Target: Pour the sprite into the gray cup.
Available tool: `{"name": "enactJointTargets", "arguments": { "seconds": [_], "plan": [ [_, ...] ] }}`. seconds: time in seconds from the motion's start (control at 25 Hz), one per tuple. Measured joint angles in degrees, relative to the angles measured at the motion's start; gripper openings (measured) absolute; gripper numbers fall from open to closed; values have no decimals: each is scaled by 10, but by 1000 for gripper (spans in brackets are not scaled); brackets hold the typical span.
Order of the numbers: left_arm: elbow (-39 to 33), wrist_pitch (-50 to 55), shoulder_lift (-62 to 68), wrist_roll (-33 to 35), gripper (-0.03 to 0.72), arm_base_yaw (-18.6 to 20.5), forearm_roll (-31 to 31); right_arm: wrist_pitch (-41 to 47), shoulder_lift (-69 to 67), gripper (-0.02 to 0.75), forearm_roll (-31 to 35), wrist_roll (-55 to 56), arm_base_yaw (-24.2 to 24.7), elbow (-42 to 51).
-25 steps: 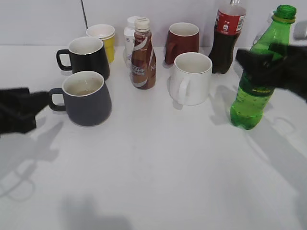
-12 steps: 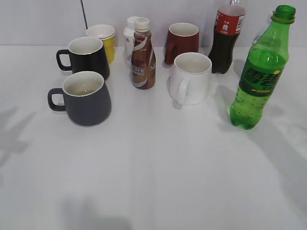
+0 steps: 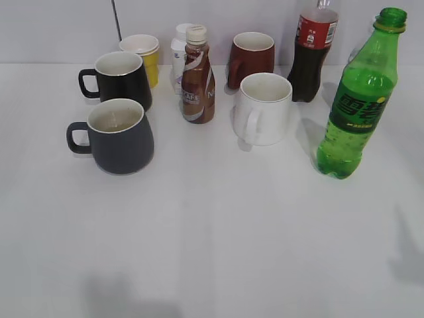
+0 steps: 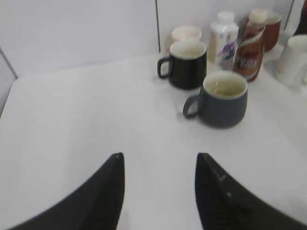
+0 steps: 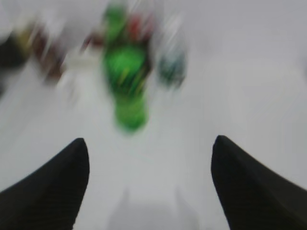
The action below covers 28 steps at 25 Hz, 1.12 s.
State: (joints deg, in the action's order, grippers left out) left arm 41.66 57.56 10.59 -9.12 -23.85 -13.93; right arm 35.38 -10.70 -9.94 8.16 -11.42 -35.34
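Note:
The sprite (image 3: 356,109) stands upright, uncapped, at the right of the table; it also shows as a green blur in the right wrist view (image 5: 125,76). The gray cup (image 3: 119,137) stands at the left with its handle to the left, and shows in the left wrist view (image 4: 223,98) with a whitish inside. My left gripper (image 4: 159,158) is open and empty, well short of the gray cup. My right gripper (image 5: 149,143) is open and empty, well back from the sprite. Neither gripper shows in the exterior view.
A black mug (image 3: 120,78), a yellow cup (image 3: 142,54), a white bottle (image 3: 179,53), a brown coffee bottle (image 3: 197,76), a dark red mug (image 3: 252,58), a white mug (image 3: 263,108) and a cola bottle (image 3: 313,50) stand toward the back of the white table (image 3: 212,232).
One second ago my right gripper was at the sprite and my left gripper was beside the gray cup's handle. Both have left the exterior view; the sprite and cup stand as before.

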Motion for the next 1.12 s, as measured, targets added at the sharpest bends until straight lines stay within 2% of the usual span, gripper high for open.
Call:
{"name": "enactJointTargets", "arguments": {
  "seconds": [0.04, 0.12, 0.2, 0.28, 0.44, 0.6, 0.84, 1.12],
  "plan": [
    [0, 26, -13, 0, 372, 0, -1, 53, 5, 594, 73, -60, 0, 1],
    [0, 71, -39, 0, 372, 0, -4, 183, 12, 594, 150, -137, 0, 1],
    [-7, 100, -68, 0, 366, 0, -11, 285, 17, 594, 179, -160, 0, 1],
    [-26, 110, -101, 0, 363, 0, -12, 325, 30, 594, 184, -163, 0, 1],
    [-89, 117, -111, 3, 361, 0, 14, 337, 74, 593, 181, -158, 0, 19],
    [-114, 53, -111, 8, 361, 0, 33, 342, 110, 593, 165, -155, 0, 37],
    [-118, 39, -111, 11, 359, 0, 36, 258, 111, 592, 115, -132, 0, 67],
    [-118, 36, -111, 11, 359, 0, 35, 246, 112, 592, 93, -99, 0, 68]
  ]
}}
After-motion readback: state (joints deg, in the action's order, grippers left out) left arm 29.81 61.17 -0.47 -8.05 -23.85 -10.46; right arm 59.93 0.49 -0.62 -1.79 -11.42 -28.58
